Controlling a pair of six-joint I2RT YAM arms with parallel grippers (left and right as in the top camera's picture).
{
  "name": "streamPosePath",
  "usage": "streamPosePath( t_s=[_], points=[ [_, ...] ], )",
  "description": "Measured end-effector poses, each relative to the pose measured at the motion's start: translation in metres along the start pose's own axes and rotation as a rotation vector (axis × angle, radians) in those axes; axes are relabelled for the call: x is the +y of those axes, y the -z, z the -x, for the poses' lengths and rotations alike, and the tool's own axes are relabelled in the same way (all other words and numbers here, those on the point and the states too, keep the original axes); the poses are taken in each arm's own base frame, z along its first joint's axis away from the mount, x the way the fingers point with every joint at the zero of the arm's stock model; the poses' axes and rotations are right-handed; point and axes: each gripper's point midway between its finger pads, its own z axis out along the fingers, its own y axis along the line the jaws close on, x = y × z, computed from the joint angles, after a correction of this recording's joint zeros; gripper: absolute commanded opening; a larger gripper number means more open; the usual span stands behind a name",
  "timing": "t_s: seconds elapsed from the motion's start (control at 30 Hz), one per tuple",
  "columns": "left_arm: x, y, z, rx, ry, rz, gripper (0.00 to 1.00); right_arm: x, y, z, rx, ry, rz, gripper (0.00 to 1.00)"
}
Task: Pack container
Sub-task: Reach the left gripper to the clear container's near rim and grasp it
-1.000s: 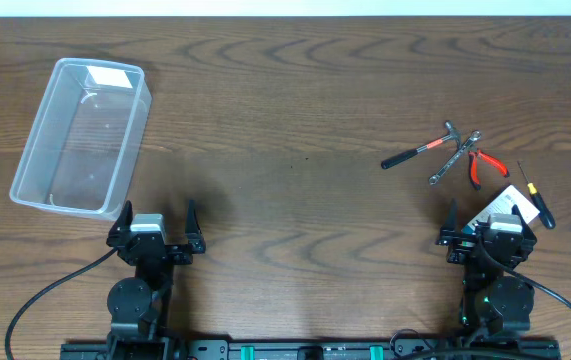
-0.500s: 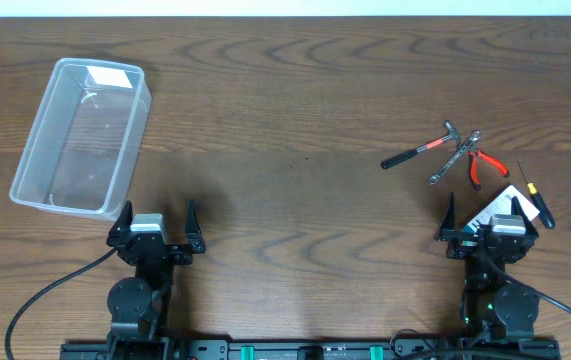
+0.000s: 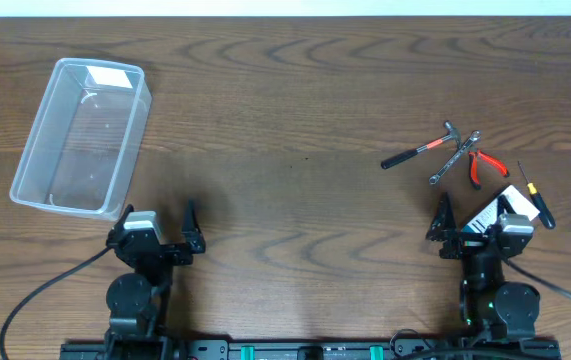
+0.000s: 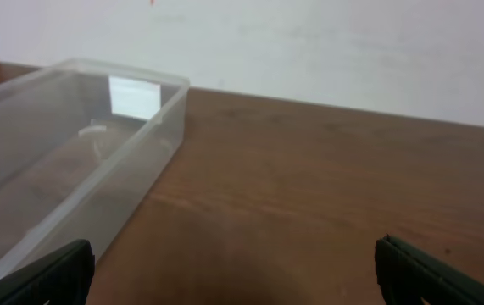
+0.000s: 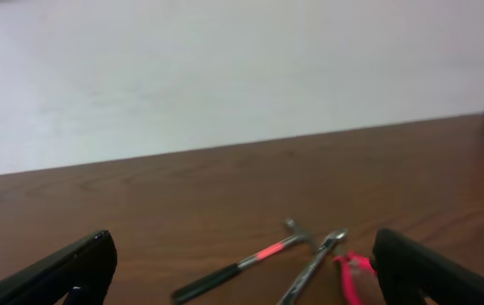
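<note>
The container, a clear rectangular tub, stands empty at the far left of the table and shows again at the left of the left wrist view. My left gripper rests just near of its front corner, open with nothing between its fingers. A hammer, a wrench, red-handled pliers and a small screwdriver lie at the right. My right gripper sits open just near of them, facing the hammer, wrench and pliers.
A white card lies partly under the right gripper, beside the screwdriver. A pale wall runs along the table's far edge. Bare wood table lies between the container and the tools.
The right gripper has turned slightly, its left finger shifting a little to the left. The left gripper has barely moved. No object has moved.
</note>
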Motion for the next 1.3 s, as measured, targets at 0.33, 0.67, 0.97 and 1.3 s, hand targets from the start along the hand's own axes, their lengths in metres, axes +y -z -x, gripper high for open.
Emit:
streamPosePath(
  t_s=[0.33,0.67,0.97,1.3],
  points=[
    [-0.005,-0.016,0.106,0.153,-0.103,0.090,0.98,0.032,-0.034,0.044,0.296,-0.031,0.080,0.99],
    [0.012,-0.024,0.089,0.808,0.012,0.270,0.98,0.052,-0.058,0.040,0.854,-0.034,0.111,0.99],
    [0.016,-0.022,0.120,0.821,0.122,0.331,0.98,0.064,-0.062,0.047,0.920,-0.049,0.173,0.99],
    [0.085,-0.094,0.141,0.671,0.281,0.490,0.70,0.061,-0.050,0.038,0.983,-0.041,0.157,0.97]
  ],
)
